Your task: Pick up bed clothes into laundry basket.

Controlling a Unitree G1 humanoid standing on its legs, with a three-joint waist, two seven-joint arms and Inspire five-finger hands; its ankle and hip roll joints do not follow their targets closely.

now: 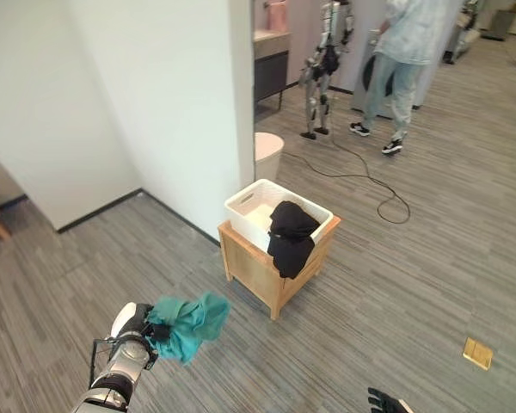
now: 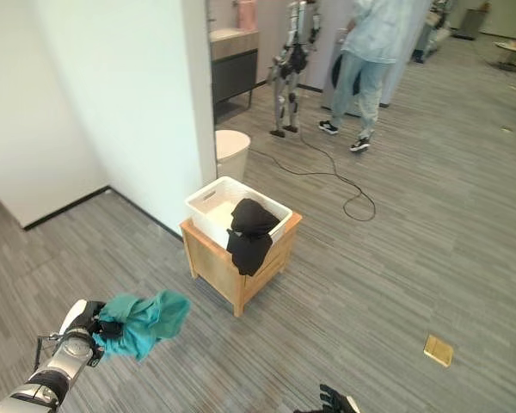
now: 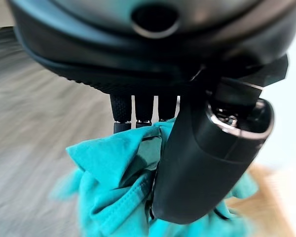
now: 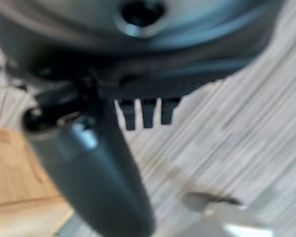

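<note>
Step in hand, as judged: carrying a picked-up garment toward the basket; drop-off not yet done.

1. Left hand (image 1: 134, 331): low at the robot's left, held above the grey plank floor (image 1: 396, 284). Fingers and thumb are curled tight round a teal garment (image 1: 189, 322). The left wrist view shows the thumb pressed across the cloth and the fingers (image 3: 144, 112) buried in its folds.

2. Teal garment: bunched, hanging from the left hand, clear of the floor, well apart from the basket and on its near left side.

3. White laundry basket (image 1: 251, 205): sits on top of a low wooden stand (image 1: 254, 268), near the corner of a white wall (image 1: 163, 103).

4. Black garment (image 1: 290, 237): draped over the basket's near right rim, part inside, part hanging down the front of the stand.

5. Right hand (image 1: 387, 402): at the lower edge of the head views, low and idle. In its wrist view the fingers (image 4: 144, 112) hang fairly straight and hold nothing; floor lies beneath them.

6. Background, far right: a person (image 1: 404, 60) standing beside another humanoid robot (image 1: 325, 64); a small tan square (image 1: 478, 353) lies on the floor.

Next move, as judged: bring the left hand forward and rightward until over the basket's opening, then spread the fingers so the teal cloth drops inside, not onto the rim.
</note>
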